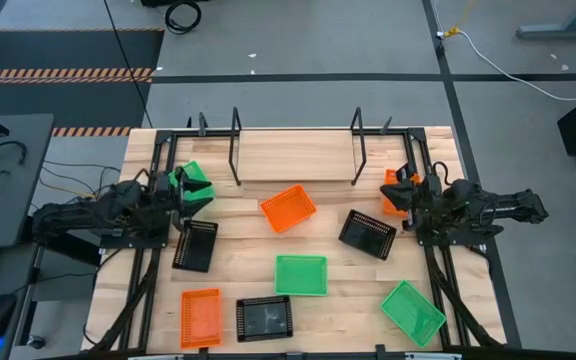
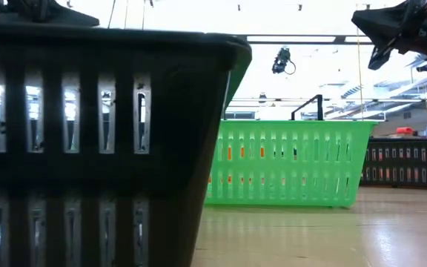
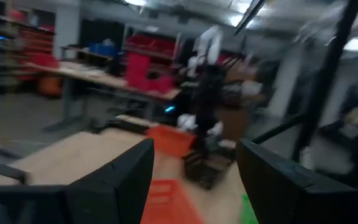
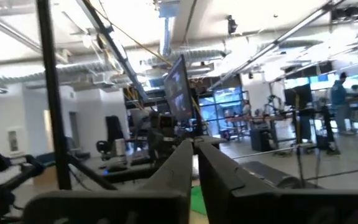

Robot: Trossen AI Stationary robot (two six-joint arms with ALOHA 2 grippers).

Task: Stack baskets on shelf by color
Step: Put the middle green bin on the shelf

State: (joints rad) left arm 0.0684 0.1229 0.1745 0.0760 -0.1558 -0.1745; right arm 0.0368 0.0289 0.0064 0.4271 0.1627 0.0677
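Several baskets lie flat on the tabletop. A green one (image 1: 190, 182) sits under my left gripper (image 1: 200, 195), and an orange one (image 1: 394, 190) under my right gripper (image 1: 398, 190). Orange (image 1: 288, 209), black (image 1: 368, 233), black (image 1: 195, 245), green (image 1: 300, 274), green (image 1: 412, 312), orange (image 1: 200, 317) and black (image 1: 264, 318) baskets are spread over the middle and near side. The shelf (image 1: 298, 158) stands at the far edge with nothing on its board. My left gripper (image 3: 194, 149) is open with nothing between its fingers. My right gripper (image 4: 194, 146) is shut, raised and pointing into the room.
Thin black upright rods (image 1: 236, 150) (image 1: 358, 148) frame the shelf board. In the low view a black basket (image 2: 87, 133) fills the near left, with a green basket (image 2: 288, 170) behind it. Bare wood lies between the scattered baskets.
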